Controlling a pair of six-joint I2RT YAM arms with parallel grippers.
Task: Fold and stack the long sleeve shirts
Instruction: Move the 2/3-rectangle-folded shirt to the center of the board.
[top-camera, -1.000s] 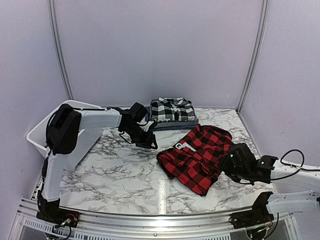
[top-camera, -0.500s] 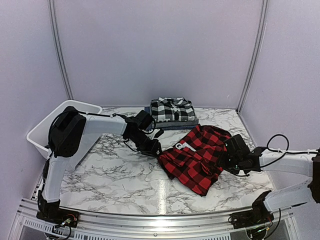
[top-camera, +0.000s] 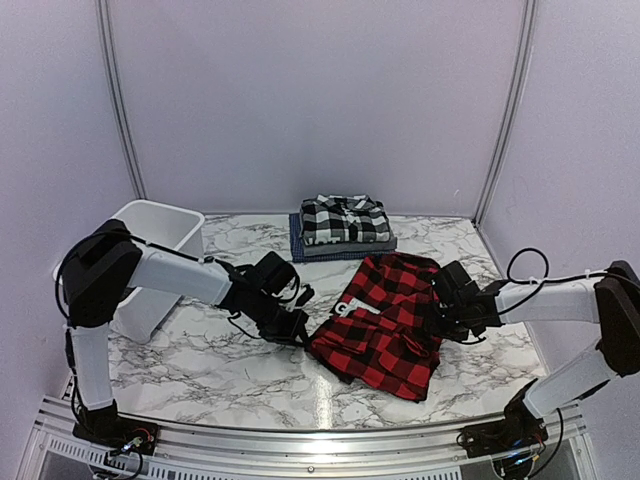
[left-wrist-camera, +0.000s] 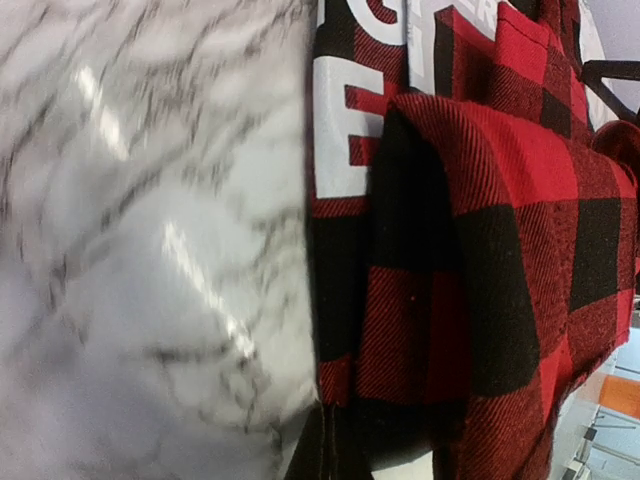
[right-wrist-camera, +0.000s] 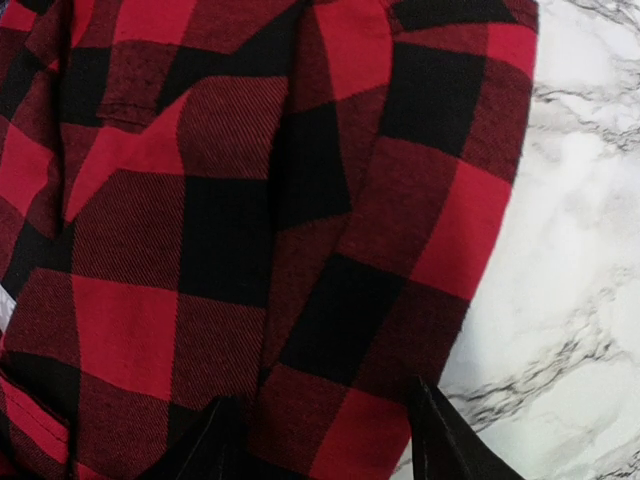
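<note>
My left tool (top-camera: 293, 326) sits low on the counter (top-camera: 220, 370) at the left edge of the red shirt (top-camera: 385, 325); it is pinching cloth; my right tool (right-wrist-camera: 320, 395) is spread, fingers straddling the shirt's right edge; the shirt lies rumpled mid-counter, in front of the plaid shirt (top-camera: 343, 218) folded atop the stack (top-camera: 345, 247) at the back.
</note>
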